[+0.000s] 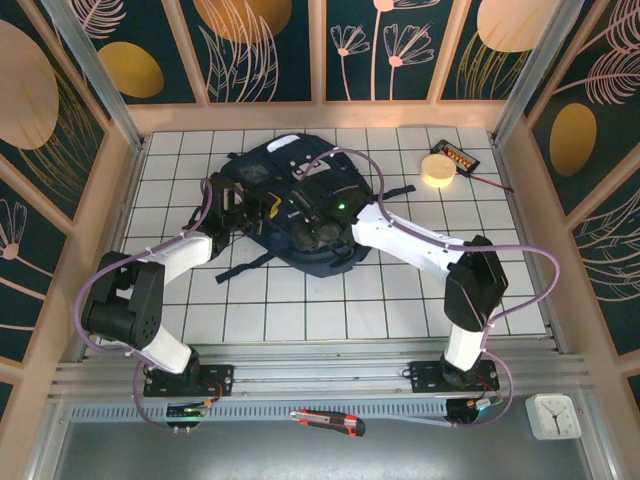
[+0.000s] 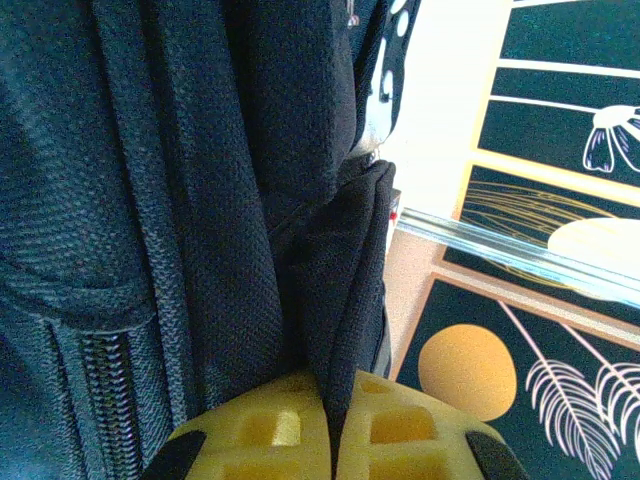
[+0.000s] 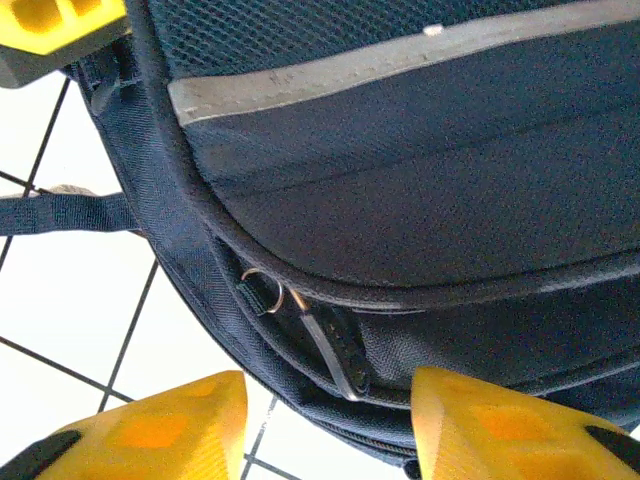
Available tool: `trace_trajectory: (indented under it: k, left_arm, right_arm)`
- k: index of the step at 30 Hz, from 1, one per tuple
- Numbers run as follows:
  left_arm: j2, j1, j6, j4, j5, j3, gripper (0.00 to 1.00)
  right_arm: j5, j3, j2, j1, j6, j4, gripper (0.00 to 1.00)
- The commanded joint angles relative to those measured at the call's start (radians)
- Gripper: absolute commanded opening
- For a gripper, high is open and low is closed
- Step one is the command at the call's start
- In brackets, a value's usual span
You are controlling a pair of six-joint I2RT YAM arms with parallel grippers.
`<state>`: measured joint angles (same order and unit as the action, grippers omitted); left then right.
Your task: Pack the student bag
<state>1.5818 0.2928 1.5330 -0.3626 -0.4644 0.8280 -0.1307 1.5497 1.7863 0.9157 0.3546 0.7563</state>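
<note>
Left jaws clench a fold of the large navy-blue fabric backpack [image 1: 275, 165]; right jaws, released, straddle its metal zip pull [image 3: 330, 352].

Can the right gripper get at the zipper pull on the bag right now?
Probably yes: the zipper pull lies bare on the student bag, just ahead of the gap between the parted fingers of the right gripper, with nothing covering it.

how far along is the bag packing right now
Done: nothing visibly packed; the large navy fabric backpack lies on the tiled table, its contents hidden. In hand: the left gripper is shut on a fold of its fabric, while the right gripper, open, straddles a dark zipper pull. Left: a beige tape roll and a small black device sit outside the bag.
</note>
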Motion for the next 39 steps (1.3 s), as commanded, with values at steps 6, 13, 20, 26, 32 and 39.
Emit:
trace_trajectory:
  k: [6,13,20,26,32,39]
  left_arm:
    - [-0.032,-0.002,0.044,-0.120,-0.047,0.034,0.00]
    - [-0.039,-0.002,0.042,-0.117,-0.052,0.032,0.00]
    - [-0.030,-0.003,0.039,-0.115,-0.052,0.042,0.00]
    - [-0.028,-0.002,0.038,-0.116,-0.050,0.039,0.00]
    - [-0.025,-0.002,0.038,-0.115,-0.046,0.041,0.00]
    - [-0.029,-0.002,0.037,-0.108,-0.042,0.045,0.00]
  right_arm:
    - [0.023,-0.017,-0.012,-0.041,0.017,-0.058,0.44]
    - [0.073,-0.047,-0.016,-0.072,0.021,-0.096,0.39]
    - [0.102,-0.069,-0.007,-0.071,0.014,-0.105,0.37]
    - [0.162,-0.075,-0.002,-0.061,-0.008,-0.130,0.36]
    - [0.172,-0.093,0.007,-0.057,-0.011,-0.136,0.36]
    - [0.128,-0.097,0.004,-0.073,-0.008,-0.123,0.29]
